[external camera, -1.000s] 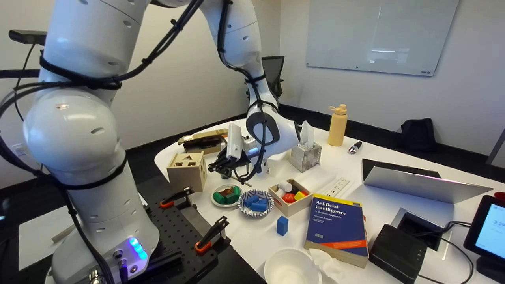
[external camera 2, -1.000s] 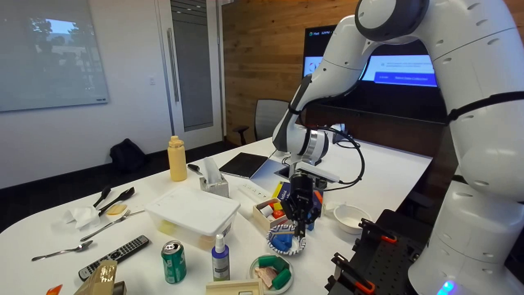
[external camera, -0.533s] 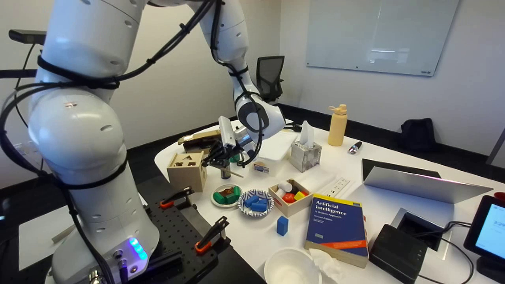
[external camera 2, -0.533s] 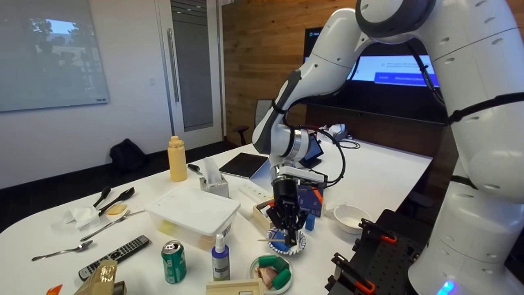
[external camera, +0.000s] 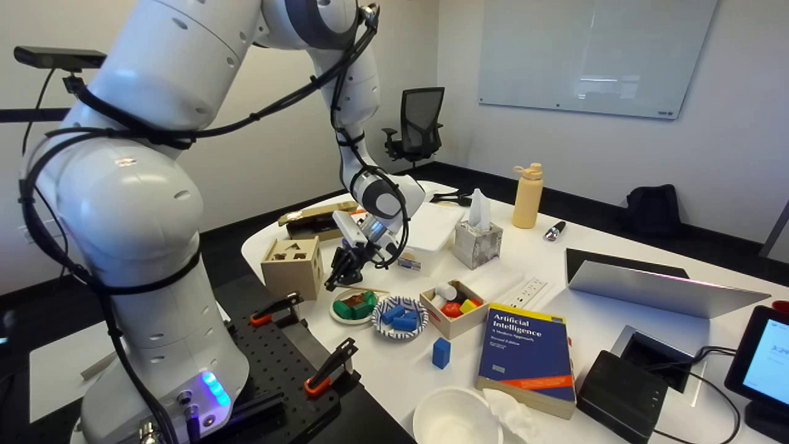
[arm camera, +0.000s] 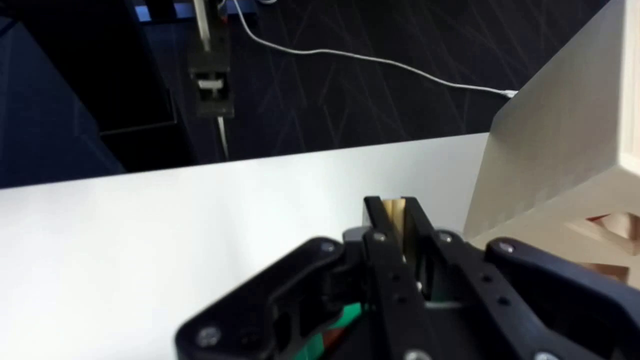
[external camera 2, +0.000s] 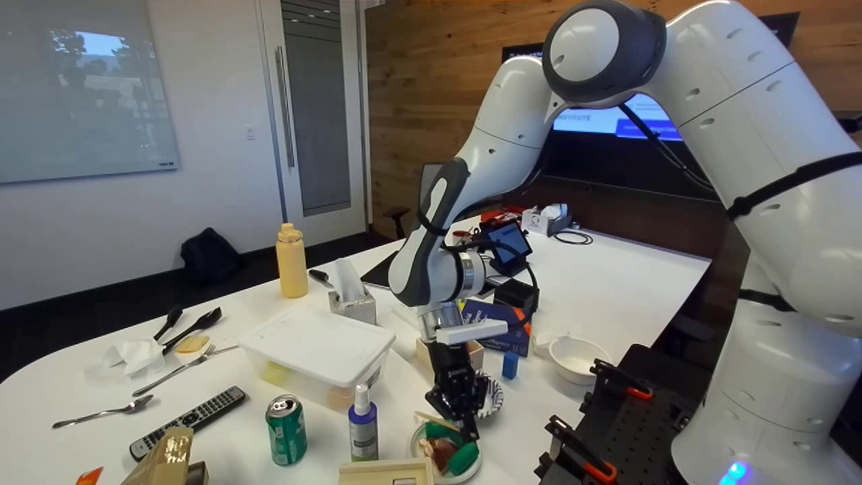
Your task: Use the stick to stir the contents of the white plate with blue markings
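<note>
Wrist view: my gripper [arm camera: 392,204] pinches the stick [arm camera: 395,214]. Both exterior views show the stick crossing above the edge of the plate [external camera: 352,322] of green blocks [external camera: 342,310]; touching, can't tell. Blue-and-white bowl [external camera: 398,335] with blue blocks [external camera: 404,323] sits just beside that plate on the desk [external camera: 394,365].

The arm [external camera: 166,68] is white, with rounded link housings [external camera: 123,216] and small oval recesses [external camera: 182,195]. A dark grey ring [external camera 2: 643,57] surrounds a white joint disc [external camera 2: 584,44]. Black cables [external camera: 283,102] run externally along the links, fastened by black straps [external camera 2: 794,182]. The base [external camera: 175,348] bears a row of cyan-blue lights [external camera: 216,388]. A silver metal collar [external camera 2: 470,275] is fitted at the white wrist [external camera 2: 444,276]. The tool [arm camera: 393,201] is black, with jointed linkages [arm camera: 290,277], silver screws [arm camera: 207,336] and slim, straight fingers [arm camera: 375,206].
</note>
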Tool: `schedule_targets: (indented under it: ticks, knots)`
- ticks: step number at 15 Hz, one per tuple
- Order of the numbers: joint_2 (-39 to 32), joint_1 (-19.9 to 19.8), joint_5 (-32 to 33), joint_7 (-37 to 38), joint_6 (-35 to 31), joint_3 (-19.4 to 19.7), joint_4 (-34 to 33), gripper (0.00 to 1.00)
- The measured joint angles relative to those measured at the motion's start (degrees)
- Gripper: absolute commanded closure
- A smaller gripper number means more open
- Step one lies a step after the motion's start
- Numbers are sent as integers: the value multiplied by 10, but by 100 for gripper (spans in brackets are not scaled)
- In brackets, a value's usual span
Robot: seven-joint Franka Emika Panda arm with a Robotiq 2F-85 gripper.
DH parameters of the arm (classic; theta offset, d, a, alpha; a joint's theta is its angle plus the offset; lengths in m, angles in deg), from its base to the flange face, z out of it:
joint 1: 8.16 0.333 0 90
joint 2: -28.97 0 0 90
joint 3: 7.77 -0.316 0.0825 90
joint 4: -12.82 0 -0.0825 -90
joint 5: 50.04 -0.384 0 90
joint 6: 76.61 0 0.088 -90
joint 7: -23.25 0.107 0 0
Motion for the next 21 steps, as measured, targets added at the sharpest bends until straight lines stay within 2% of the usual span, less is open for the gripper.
schedule_targets:
  ticks: [7, 21]
  knots:
    - [-39, 5, 50, 18, -25, -9, -51, 97]
    - [-137, 4, 55, 18, -34, -30, -138, 97]
